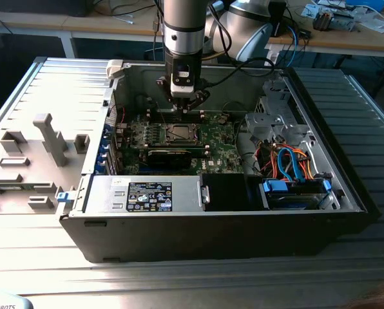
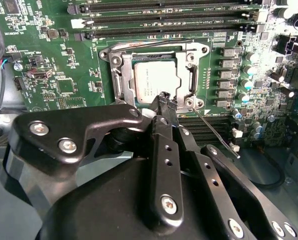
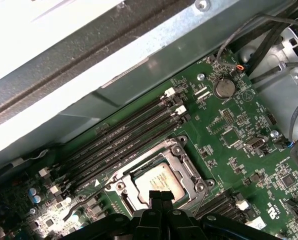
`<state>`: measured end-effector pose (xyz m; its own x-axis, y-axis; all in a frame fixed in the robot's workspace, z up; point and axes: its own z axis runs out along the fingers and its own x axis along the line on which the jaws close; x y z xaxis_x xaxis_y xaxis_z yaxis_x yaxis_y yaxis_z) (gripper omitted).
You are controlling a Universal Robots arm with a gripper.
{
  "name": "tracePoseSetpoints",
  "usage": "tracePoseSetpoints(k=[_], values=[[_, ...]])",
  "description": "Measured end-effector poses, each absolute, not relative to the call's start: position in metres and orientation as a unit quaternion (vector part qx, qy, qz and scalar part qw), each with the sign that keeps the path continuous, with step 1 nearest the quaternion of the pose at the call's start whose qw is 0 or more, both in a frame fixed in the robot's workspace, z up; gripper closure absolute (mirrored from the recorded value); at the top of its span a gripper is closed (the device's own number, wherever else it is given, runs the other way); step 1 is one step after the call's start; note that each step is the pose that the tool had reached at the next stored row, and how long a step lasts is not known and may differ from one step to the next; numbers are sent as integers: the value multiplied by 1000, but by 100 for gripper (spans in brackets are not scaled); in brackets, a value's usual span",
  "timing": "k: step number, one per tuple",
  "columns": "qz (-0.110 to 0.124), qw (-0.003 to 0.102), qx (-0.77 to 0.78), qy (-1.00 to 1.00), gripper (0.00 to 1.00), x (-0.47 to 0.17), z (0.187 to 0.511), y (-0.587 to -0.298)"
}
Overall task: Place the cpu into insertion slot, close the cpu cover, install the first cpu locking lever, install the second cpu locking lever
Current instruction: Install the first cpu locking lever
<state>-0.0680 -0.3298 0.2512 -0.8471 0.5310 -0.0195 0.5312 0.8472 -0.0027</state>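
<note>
— Well, the exterior view first?
— Dark metal computer case [image 1: 211, 235] on a ribbed table [image 1: 179, 283]; the arm [image 1: 182, 32] reaches down into it, claw [image 1: 182, 111] just above the green circuit board [image 1: 218, 145].
— Second wrist view?
— The cpu [image 2: 154, 80] — flat square, dull silver top facing up — lies in the insertion slot [image 2: 182, 75], the grey cpu cover [image 2: 120, 82] framing it. The black claw [image 2: 164, 98] has its tips pressed together at the chip's corner. A thin wire lever [image 2: 216, 134] slants away from the cover's corner.
— First wrist view?
— Chip [image 3: 156, 180] level, cover [image 3: 189, 169] flat around it; long black memory slots [image 3: 124, 140] run alongside.

Robotics lab, opened computer case [image 1: 211, 235] on metal bench [image 1: 179, 283], cluttered desks [image 1: 366, 40] behind
</note>
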Motion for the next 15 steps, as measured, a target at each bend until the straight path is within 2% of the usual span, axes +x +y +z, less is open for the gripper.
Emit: tracePoseSetpoints(k=[15], values=[[-4, 9, 265, 964, 89, -68, 251, -330]])
